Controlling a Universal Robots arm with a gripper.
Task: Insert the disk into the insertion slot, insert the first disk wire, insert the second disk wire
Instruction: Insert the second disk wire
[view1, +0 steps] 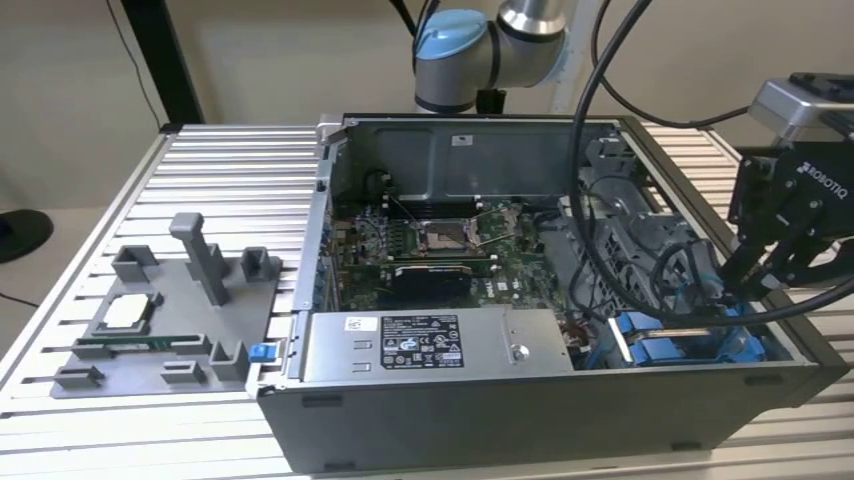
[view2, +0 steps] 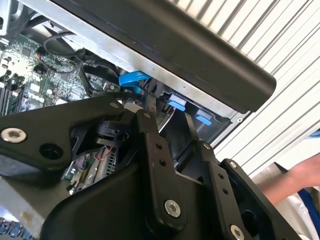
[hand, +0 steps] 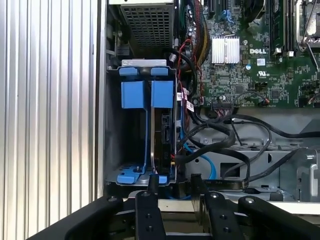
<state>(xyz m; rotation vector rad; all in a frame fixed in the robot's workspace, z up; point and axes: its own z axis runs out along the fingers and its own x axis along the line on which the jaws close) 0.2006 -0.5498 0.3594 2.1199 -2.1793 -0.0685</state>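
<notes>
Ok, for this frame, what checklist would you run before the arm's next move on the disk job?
1. Disk in the insertion slot: stands between the blue rails, ok.
2. Disk pushed fully home: cannot tell.
3. Gripper jaws apart, holding nothing: ok.
4. Blue cable beside the slot plugged into the disk: cannot tell.
5. Workspace free of people: a person's arm lies close beside the case, not ok.
</notes>
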